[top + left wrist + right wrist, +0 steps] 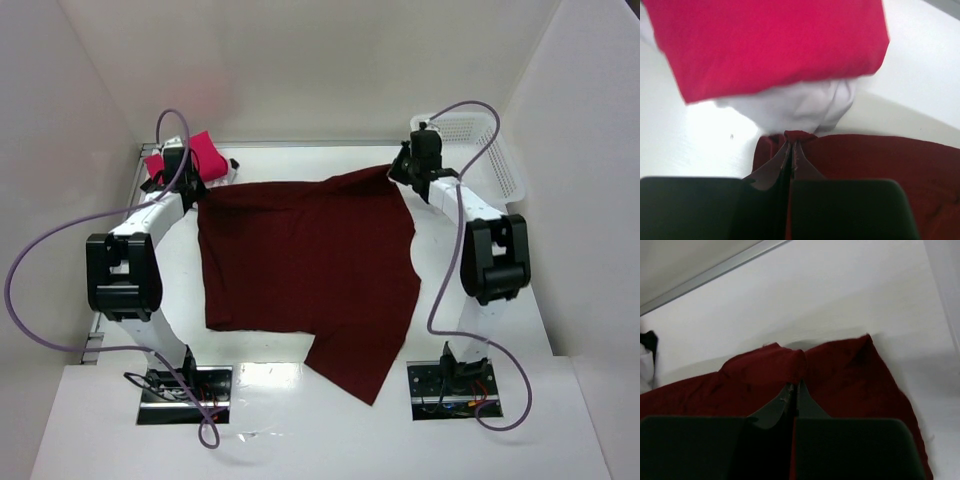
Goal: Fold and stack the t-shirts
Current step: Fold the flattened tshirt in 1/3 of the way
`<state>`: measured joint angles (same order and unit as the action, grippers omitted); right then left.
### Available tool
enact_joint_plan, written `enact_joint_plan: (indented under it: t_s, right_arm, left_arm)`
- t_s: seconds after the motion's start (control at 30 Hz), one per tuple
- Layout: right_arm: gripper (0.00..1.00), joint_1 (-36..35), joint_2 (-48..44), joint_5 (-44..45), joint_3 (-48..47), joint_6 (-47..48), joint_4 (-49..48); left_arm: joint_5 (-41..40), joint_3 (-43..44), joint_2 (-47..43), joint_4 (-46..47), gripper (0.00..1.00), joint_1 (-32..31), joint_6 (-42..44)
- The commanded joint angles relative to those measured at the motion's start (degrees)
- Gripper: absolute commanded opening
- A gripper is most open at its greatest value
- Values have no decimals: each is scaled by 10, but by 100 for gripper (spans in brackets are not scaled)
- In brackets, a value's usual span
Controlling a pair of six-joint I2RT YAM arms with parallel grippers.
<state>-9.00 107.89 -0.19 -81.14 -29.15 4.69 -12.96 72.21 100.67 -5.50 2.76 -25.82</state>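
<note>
A large dark maroon t-shirt (305, 255) lies spread over the middle of the table, one flap trailing toward the near edge. My left gripper (196, 190) is shut on its far left corner (799, 136). My right gripper (400, 170) is shut on its far right corner (790, 367). Behind the left gripper sits a bright pink-red folded t-shirt (195, 155), resting on a white t-shirt (795, 107) that pokes out under it in the left wrist view.
A white mesh basket (478, 150) stands at the far right, just behind the right arm. White walls close in the table on the left, back and right. Purple cables loop beside both arms.
</note>
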Motion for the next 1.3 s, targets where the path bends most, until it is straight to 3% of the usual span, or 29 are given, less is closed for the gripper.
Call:
enact_joint_plan:
  t_s: [0.0, 0.43, 0.9, 1.07, 1.13, 1.17, 1.2, 1.23, 1.27]
  right_arm:
    - [0, -6, -105, -18, 68, -29, -49]
    - [0, -20, -244, -25, 279, -83, -42]
    - [0, -22, -392, -30, 343, -108, 16]
    - [1, -33, -394, -48, 381, -114, 25]
    - [18, -41, -386, -48, 392, -115, 30]
    - [47, -48, -378, -48, 398, -115, 30]
    - [70, -48, -378, -48, 398, -115, 30]
    - [82, -48, -378, -42, 398, -115, 30]
    - [88, -48, -372, -37, 389, -115, 36]
  left_arm:
    - [2, -38, -48, 22, 0, 2, -21]
    - [7, -85, -61, -6, 0, 8, -61]
    - [7, -95, -77, -26, 0, 8, -72]
    - [7, -101, -77, -31, 0, 8, -80]
    - [7, -106, -82, -37, 0, 8, -80]
    - [11, -106, -82, -46, 0, 8, -85]
    - [12, -106, -82, -53, 7, 8, -85]
    - [12, -106, -87, -59, 23, 8, -92]
    - [12, -106, -96, -59, 43, 8, -92]
